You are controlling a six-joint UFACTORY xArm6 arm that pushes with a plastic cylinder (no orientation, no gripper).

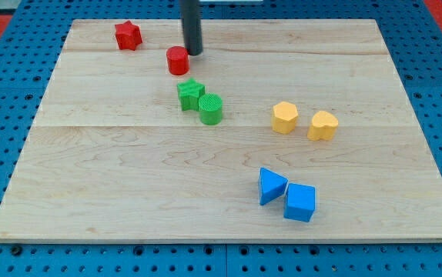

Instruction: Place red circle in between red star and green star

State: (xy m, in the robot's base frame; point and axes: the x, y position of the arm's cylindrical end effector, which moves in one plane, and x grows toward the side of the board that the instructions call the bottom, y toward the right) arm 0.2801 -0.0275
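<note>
Blue blocks sit nearest the view's bottom: a blue cube [299,202] and, touching it on the view's left, a blue triangle [271,185], both well below the tip and to its right. Farther up, a yellow heart [323,125] and a yellow hexagon [285,118] stand near each other, apart, below-right of the tip. A green cylinder [211,108] touches the green star [190,95]; both lie just below the tip. The red circle [178,60] sits just beside the tip [194,52], on its left and slightly lower, between the green star below and the red star [128,35], which lies up-left of the tip near the wooden board [98,169]'s top edge. The arm ends in a plain dark rod, so it has no jaws and grasps nothing.
</note>
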